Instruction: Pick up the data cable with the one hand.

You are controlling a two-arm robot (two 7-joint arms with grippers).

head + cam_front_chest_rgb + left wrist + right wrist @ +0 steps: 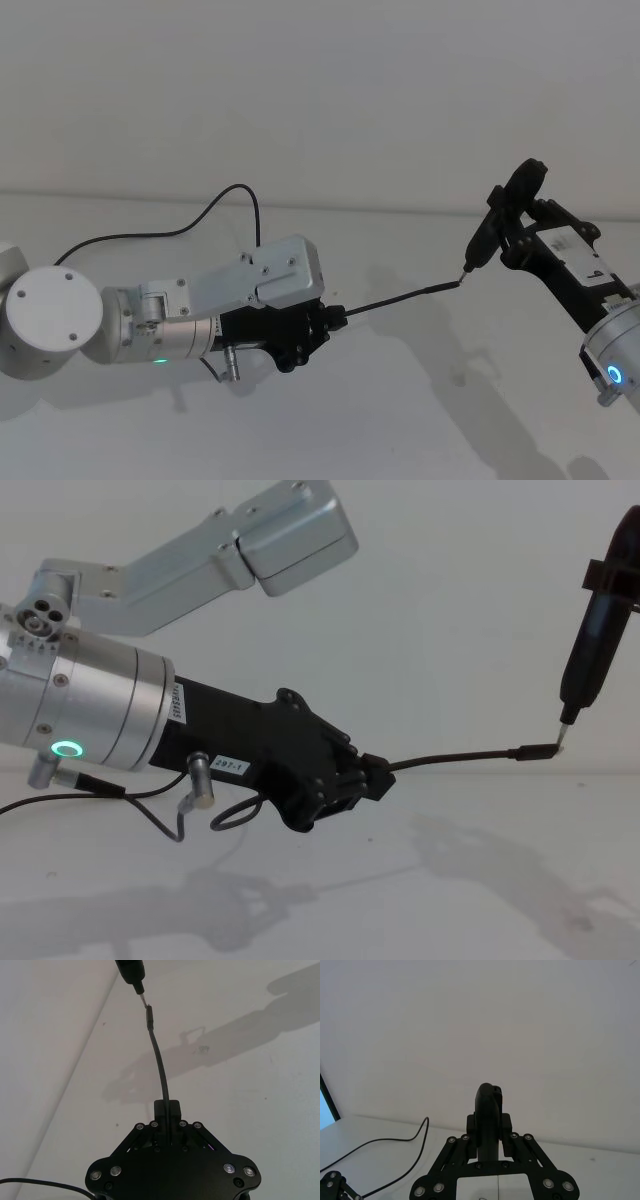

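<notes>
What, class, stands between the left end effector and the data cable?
Nothing visible does. The left end effector is already shut on the data cable, which sticks out in the air toward the pointed tool held in the right end effector.

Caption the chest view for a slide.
Left gripper shut on the data cable, holding its plug against the tip of the dark tool gripped by the right gripper.

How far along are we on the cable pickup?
Done: the left claw is shut on the data cable, held clear above the table. In hand: the cable's plug tip meets the tip of a dark tool held in the right claw. Nothing visibly left of the pickup.
</notes>
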